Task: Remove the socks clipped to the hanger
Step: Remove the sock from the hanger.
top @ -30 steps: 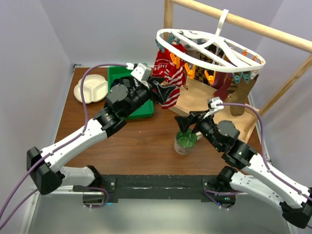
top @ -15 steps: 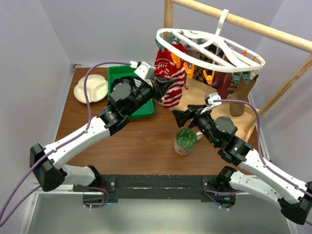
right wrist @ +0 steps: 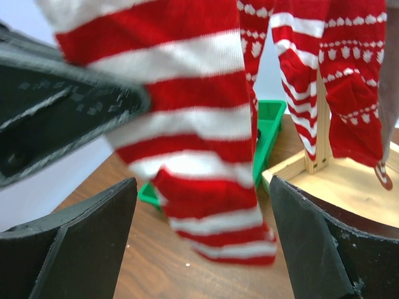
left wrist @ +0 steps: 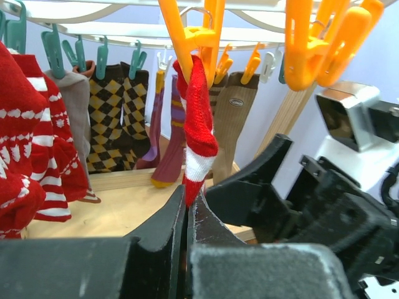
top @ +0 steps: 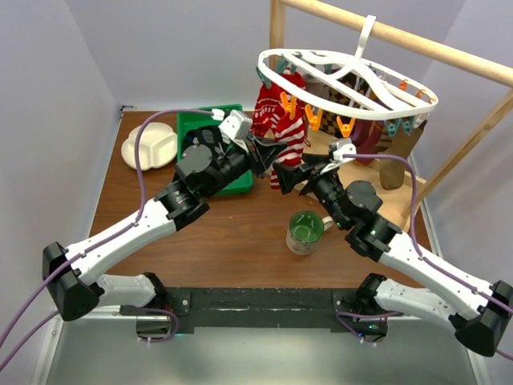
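Below the orange clip (left wrist: 206, 34), the striped sock (left wrist: 198, 124) is now clamped in the left gripper (left wrist: 187, 202) for pulling, with the right gripper (right wrist: 199, 218) spread apart.

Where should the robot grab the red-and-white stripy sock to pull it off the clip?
Grab the stripy sock low down, coming from the robot's side, under the hanger. It hangs straight from an orange clip, so the loose bottom end is probably easiest to pinch and tug downward. The left gripper is shut on the sock's edge above that end; the right gripper stands open around the sock.
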Action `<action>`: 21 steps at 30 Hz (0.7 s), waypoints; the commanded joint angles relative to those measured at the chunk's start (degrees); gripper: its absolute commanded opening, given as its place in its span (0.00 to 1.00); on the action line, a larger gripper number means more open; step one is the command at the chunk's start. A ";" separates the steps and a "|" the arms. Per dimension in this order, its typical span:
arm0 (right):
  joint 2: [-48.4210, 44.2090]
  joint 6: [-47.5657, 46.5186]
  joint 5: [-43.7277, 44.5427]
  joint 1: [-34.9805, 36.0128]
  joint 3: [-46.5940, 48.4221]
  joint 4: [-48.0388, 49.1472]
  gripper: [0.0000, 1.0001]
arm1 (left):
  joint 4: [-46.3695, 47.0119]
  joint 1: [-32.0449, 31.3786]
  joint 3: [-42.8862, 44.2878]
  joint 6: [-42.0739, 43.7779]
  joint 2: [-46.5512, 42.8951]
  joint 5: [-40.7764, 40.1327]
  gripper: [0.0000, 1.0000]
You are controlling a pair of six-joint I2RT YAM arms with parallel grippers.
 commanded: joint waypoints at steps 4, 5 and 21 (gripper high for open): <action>3.77 -1.12 0.02 0.00 4.23 8.22 0.92 | 0.69 -1.02 -1.04 -1.45 -2.49 0.75 0.00; 3.95 -1.12 -0.16 0.00 4.23 8.92 0.92 | 0.61 -0.93 -1.05 -1.53 -2.49 0.66 0.00; 4.21 0.38 -3.59 0.09 1.42 13.14 0.94 | 0.08 -1.11 0.10 -1.71 -0.82 -0.04 0.00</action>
